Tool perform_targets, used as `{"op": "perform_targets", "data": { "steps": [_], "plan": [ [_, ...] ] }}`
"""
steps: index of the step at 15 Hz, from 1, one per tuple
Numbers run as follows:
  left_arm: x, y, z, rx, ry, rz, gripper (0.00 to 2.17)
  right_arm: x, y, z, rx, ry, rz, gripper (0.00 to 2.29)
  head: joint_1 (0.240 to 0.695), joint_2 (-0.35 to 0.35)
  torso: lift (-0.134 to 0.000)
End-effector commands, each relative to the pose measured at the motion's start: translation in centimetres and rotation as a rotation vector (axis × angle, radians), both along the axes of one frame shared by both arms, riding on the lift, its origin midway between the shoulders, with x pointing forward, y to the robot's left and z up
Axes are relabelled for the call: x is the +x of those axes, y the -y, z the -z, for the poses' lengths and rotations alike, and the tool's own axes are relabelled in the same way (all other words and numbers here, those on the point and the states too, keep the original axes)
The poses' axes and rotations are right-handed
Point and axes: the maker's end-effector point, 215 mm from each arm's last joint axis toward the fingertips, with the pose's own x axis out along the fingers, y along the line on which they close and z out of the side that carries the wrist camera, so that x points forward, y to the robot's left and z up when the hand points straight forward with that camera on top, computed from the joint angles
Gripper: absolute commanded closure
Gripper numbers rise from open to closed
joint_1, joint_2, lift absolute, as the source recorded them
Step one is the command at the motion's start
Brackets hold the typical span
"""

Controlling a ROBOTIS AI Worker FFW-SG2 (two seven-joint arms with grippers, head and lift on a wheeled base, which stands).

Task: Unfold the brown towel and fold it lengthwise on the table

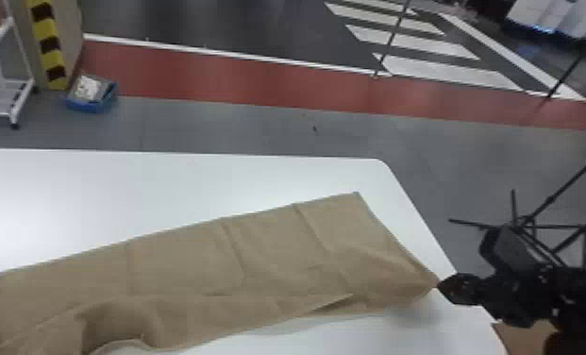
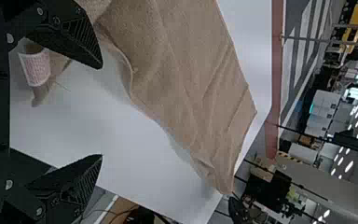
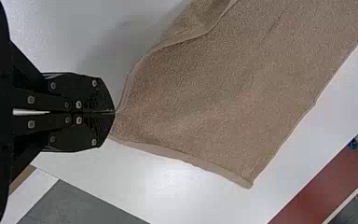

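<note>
1 brown towel [image 1: 268, 264], spread lengthwise across 1 white counter [image 1: 117, 189], w/ a loose fold along its near side. 2 tools: R tool [image 1: 440, 284] clamped on 1 towel corner at the counter's R edge, its 2 fingers tog.; L tool [image 2: 102, 112] w/ 2 fingers wide apart, nr. the towel. 1 white tag [image 2: 36, 68] w/ red print, nr. L tool. 1 blue bin [image 1: 91, 101] on flr.

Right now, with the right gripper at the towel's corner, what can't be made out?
Near left part of the towel: head view, cut off by the bottom edge.
Pinched bit of towel: right wrist view, hidden between the fingers of the right gripper.
Towel's underside: head view, covered by its top layer.
Print on the label: left wrist view, too small to read.
</note>
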Motion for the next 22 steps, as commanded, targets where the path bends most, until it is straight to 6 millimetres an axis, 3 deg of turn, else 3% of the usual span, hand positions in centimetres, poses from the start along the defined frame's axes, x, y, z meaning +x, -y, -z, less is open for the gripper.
{"op": "perform_targets", "data": {
  "steps": [1,3,6,13,14,17,19,22],
  "plan": [
    [0.6,-3.2,1.2,0.028,-0.025,-0.049,0.23,0.0,-0.2,0.3,0.005,-0.001,0.001,1.68,0.695,-0.350,-0.109],
    [0.9,-5.6,1.8,0.045,-0.036,-0.086,0.23,-0.1,-0.4,0.6,0.010,-0.005,0.000,1.68,0.695,-0.350,-0.109],
    [1.7,-6.8,2.8,0.056,-0.073,-0.087,0.23,0.0,-0.6,0.6,0.008,-0.005,-0.004,1.68,0.695,-0.350,-0.109],
    [7.2,-10.9,2.8,0.070,-0.088,-0.190,0.23,0.0,-0.8,0.9,0.012,-0.004,-0.002,1.68,0.695,-0.350,-0.109],
    [7.1,-11.5,2.0,0.060,-0.077,-0.198,0.23,-0.2,-0.8,1.1,0.011,-0.008,-0.002,1.68,0.695,-0.350,-0.109],
    [4.2,-12.7,-0.6,0.048,-0.030,-0.211,0.22,-0.8,0.0,1.1,0.007,-0.012,0.015,1.68,0.695,-0.350,-0.109],
    [2.6,-11.7,-2.0,0.051,0.006,-0.172,0.23,-1.7,0.5,1.4,0.011,-0.017,0.033,1.68,0.695,-0.350,-0.109],
    [0.8,-8.6,-1.3,0.046,0.009,-0.080,0.24,-2.0,0.4,1.7,0.017,-0.018,0.039,1.68,0.695,-0.350,-0.109]
  ]
}}
